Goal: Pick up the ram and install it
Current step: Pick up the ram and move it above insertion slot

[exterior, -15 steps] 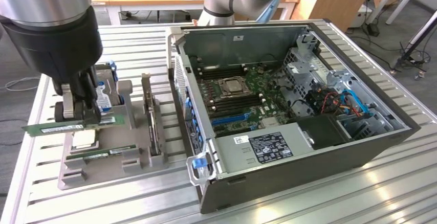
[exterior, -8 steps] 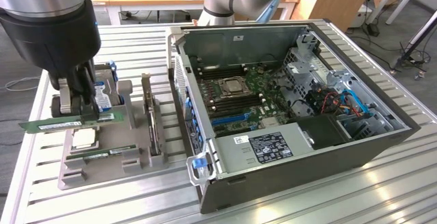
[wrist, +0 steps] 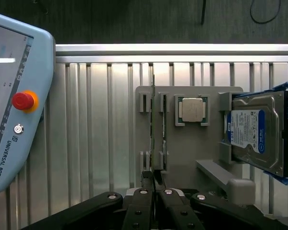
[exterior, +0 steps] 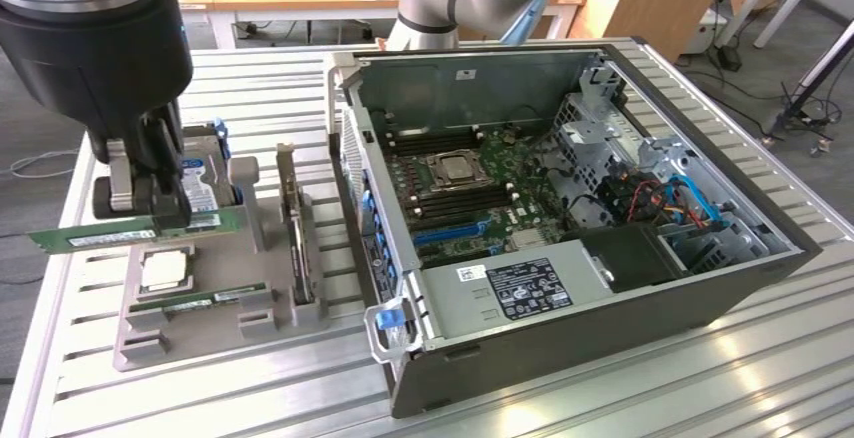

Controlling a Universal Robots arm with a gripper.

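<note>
Squarely between the clamped jaws of the gripper [exterior: 147, 218], the ram [exterior: 80, 238], above the tray [exterior: 200, 343].

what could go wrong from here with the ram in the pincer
1. The pincer pinches the thin ram, which juts out sideways; it could twist or slip.
2. It hangs just above the CPU and the second stick on the grey holder; a drop could hit them.
3. The case wall stands between holder and motherboard; a low carry could clip it.
</note>
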